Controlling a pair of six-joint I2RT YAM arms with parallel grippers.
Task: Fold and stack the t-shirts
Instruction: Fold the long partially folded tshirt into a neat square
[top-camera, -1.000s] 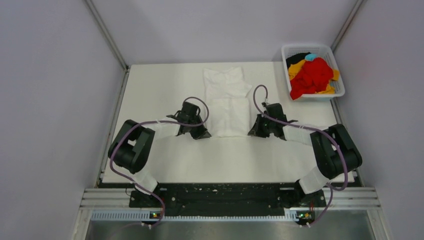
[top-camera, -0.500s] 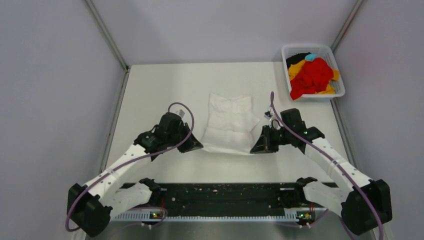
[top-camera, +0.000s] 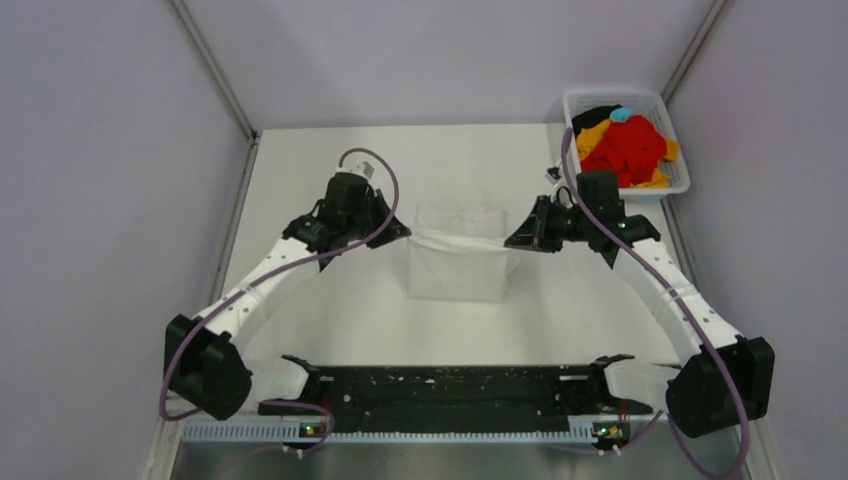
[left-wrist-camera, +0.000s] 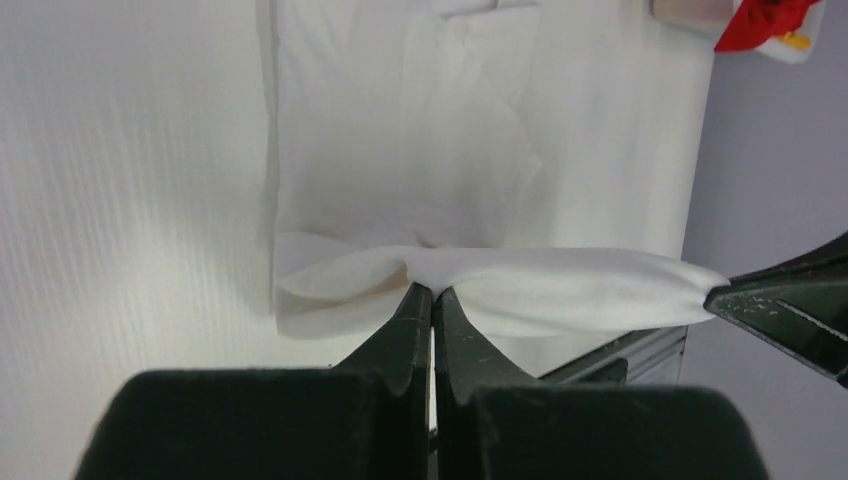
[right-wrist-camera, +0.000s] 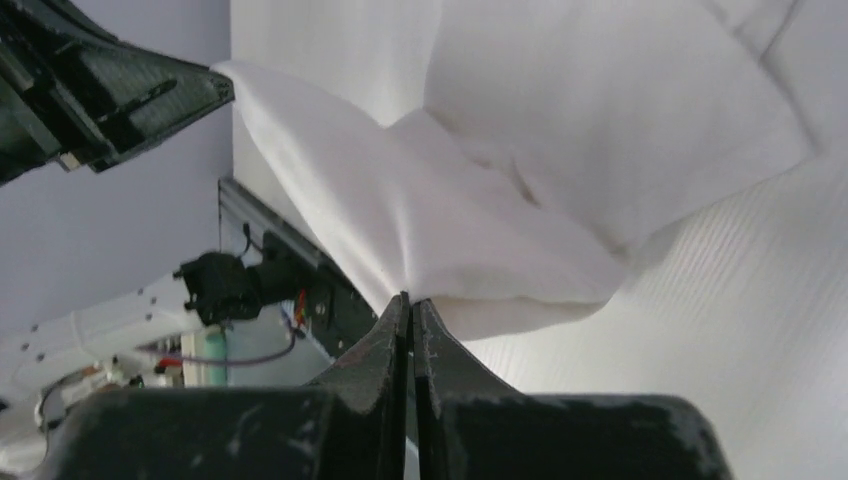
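We've got the white shirt (top-camera: 457, 272) mid-table (top-camera: 320, 170), soft and creased, with one edge pulled up into a taut strip. Our left gripper (left-wrist-camera: 432, 292) and right gripper (right-wrist-camera: 410, 300) are each pinched tight on that edge. The collar's hard to make out. The red shirt (top-camera: 625, 150) sits bunched in the mesh basket (top-camera: 567, 115).

Table (top-camera: 330, 170): t-shirt (top-camera: 457, 270) at centre, its lower layer lying on the surface. An upper edge is lifted off it and strung between the left gripper (top-camera: 400, 232) at its 10 o'clock and the right gripper (top-camera: 512, 240) at its 2 o'clock, each pinching one end. Basket (top-camera: 575, 100) at the table's 1 o'clock corner, behind the right gripper, with a heap of t-shirts (top-camera: 625, 150) in it.
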